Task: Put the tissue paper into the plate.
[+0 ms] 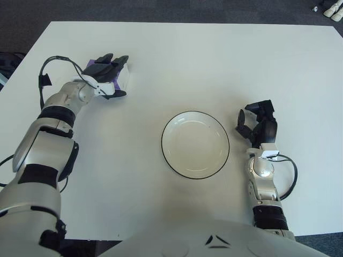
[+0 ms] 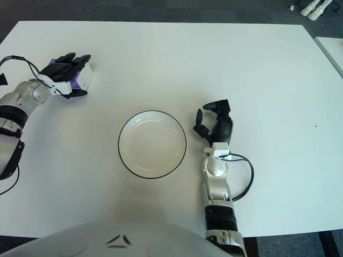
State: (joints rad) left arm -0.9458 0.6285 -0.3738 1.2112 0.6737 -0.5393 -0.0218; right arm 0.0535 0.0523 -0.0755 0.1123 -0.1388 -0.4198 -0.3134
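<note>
A purple and white tissue pack (image 1: 125, 78) lies on the white table at the far left. My left hand (image 1: 110, 75) covers it, with the fingers (image 1: 113, 59) stretched over its top and the thumb (image 1: 116, 93) at its near side. The fingers are still extended rather than curled, and the pack sits on the table. The white plate (image 1: 195, 144) with a dark rim stands in the middle, holding nothing. My right hand (image 1: 259, 123) shows just right of the plate, its fingers loosely bent and holding nothing.
The table (image 1: 225, 64) is bare white apart from these things. Dark floor lies beyond its far edge, with white objects (image 1: 332, 8) at the top right corner. A black cable (image 1: 45, 72) loops off my left wrist.
</note>
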